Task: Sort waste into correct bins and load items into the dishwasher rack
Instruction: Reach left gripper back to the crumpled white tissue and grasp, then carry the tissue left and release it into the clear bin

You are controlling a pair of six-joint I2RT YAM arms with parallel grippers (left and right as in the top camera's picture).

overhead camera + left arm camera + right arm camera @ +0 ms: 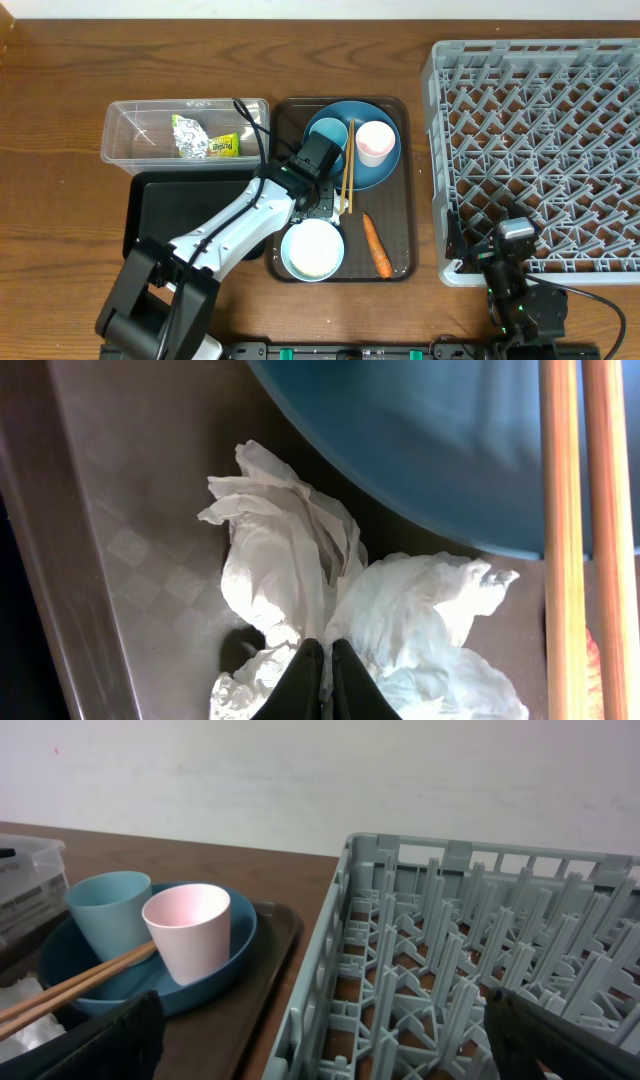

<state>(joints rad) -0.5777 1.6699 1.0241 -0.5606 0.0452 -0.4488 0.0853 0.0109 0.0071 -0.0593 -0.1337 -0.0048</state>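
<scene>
The left claw (323,660) is down on the brown serving tray (130,550), its two fingers drawn together and clamped on the crumpled white tissue wads (285,560). There are two main lumps, pressed against each other, spreading ahead of the tips. Just beyond the tissue lies the one round dark-blue plate (430,450). To the claw's right run the two wooden chopsticks (562,540), side by side, with their far ends up on the plate.

From overhead, two cups stand on that plate beyond the claw: one light-blue cup (326,132), partly under the arm, and one pale-pink cup (375,142). One white bowl (313,250) sits on the tray just behind the claw, and one orange carrot (376,245) lies beside the bowl.

Off to the claw's left are the two bins. The clear plastic tub (130,120) holds one silver foil wrapper (187,135) and one yellow-green packet (224,146). The black tray (190,205) lies beside it, nearer the arm's base.

The right claw (325,1020) hangs with its fingers wide apart, gripping nothing, at the near corner of the single grey dishwasher rack (540,150) — no dishes stand among its pegs.
</scene>
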